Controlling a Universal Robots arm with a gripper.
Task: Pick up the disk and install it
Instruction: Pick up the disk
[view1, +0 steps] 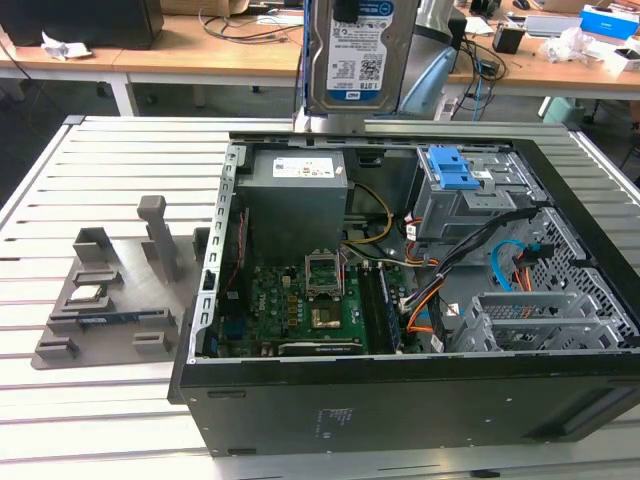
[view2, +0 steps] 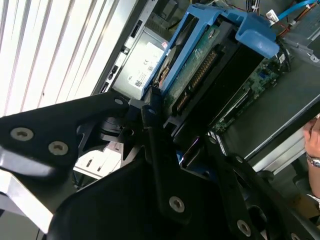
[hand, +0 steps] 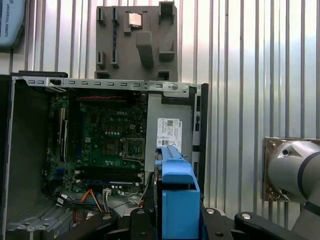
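**Status of work**

1. Pick-up: complete, judging by position. The disk (view1: 352, 55) is off the surface (view1: 100, 420) and hangs upright in the air at the top of the exterior view, above the rear wall of the open computer case (view1: 400, 410) and clear of it.
2. Grip: in the second wrist view the hand (view2: 182, 145) is clamped on the disk (view2: 200, 55), with one black finger (view2: 150, 120) against a blue side rail and the other on the opposite side. In the first wrist view the blue rail end (hand: 175, 190) points down toward the case interior.
3. Installation: not yet done. The disk touches no part of the case. The drive cage with the blue latch (view1: 452, 172) sits well below it, toward the exterior view's right.

**Other items**

- The gray parts holder (view1: 100, 310) lies on the surface at the exterior view's left, beside the case.
- A small square chip (view1: 88, 293) rests on the holder, untouched.
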